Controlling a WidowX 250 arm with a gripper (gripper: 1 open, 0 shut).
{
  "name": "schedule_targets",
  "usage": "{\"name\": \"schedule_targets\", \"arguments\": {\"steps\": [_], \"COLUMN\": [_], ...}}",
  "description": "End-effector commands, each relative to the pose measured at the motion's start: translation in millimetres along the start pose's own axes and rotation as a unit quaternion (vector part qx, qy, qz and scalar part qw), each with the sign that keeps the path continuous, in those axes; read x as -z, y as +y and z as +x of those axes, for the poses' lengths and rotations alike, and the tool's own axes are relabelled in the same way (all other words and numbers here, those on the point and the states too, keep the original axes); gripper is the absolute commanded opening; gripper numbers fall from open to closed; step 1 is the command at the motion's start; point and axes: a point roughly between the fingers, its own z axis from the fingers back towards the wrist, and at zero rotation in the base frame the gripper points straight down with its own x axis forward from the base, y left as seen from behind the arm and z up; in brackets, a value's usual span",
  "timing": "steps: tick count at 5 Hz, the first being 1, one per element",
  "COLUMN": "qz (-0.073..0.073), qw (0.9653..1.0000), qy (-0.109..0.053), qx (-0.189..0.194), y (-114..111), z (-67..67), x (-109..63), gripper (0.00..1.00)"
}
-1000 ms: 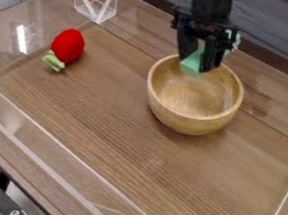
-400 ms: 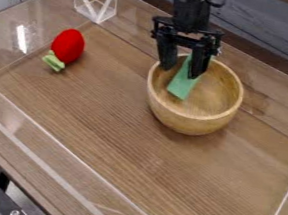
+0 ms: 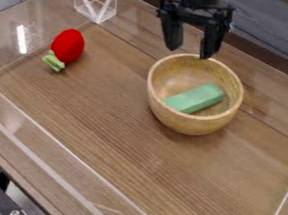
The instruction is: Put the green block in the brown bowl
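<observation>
Since the earlier frames the green block [image 3: 196, 98] has left the gripper [image 3: 192, 46] and dropped into the brown bowl [image 3: 160, 106]; a second ago it was pinched between the fingers just above the bowl's far rim, and a moment later it hung tilted, its lower end dipping inside. The gripper has also lifted clear and now hangs above the bowl's far edge with its two dark fingers spread wide apart and nothing between them, so the block is released. The bowl itself has not shifted.

The bowl is the only container on the table [image 3: 124, 167]. The block lies flat on the bowl's floor, stretched at a slant from the lower left to the upper right of the hollow, its right end close to the inner wall. Nothing else is in the bowl.

Well to the left of the bowl lies a red strawberry toy [image 3: 67, 45] with a green stem, in the same spot as before. Beyond the bowl's left side, at the far end of the table, stands a small clear plastic stand [image 3: 95, 5], also unmoved
</observation>
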Motion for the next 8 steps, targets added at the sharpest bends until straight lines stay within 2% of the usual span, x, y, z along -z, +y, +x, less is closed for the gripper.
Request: {"name": "schedule_targets", "arguments": {"steps": [1,2,4,6,8], "qz": [0.000,0.002,0.004,0.006,0.002], "qw": [0.9992,0.9992,0.9994,0.9994,0.9994], "qy": [-0.038,-0.034,-0.023,-0.013,-0.024], "qx": [-0.008,-0.021,-0.026,-0.030,-0.027], "y": [-0.9,0.9,-10.8,-6.8,14.9], "z": [-5.8,-11.7,-7.1,-13.2,-5.5], "x": [-23.3,-17.4,-2.2,13.1,21.4], "gripper": [1.00,1.00,1.00,1.00,1.00]}}
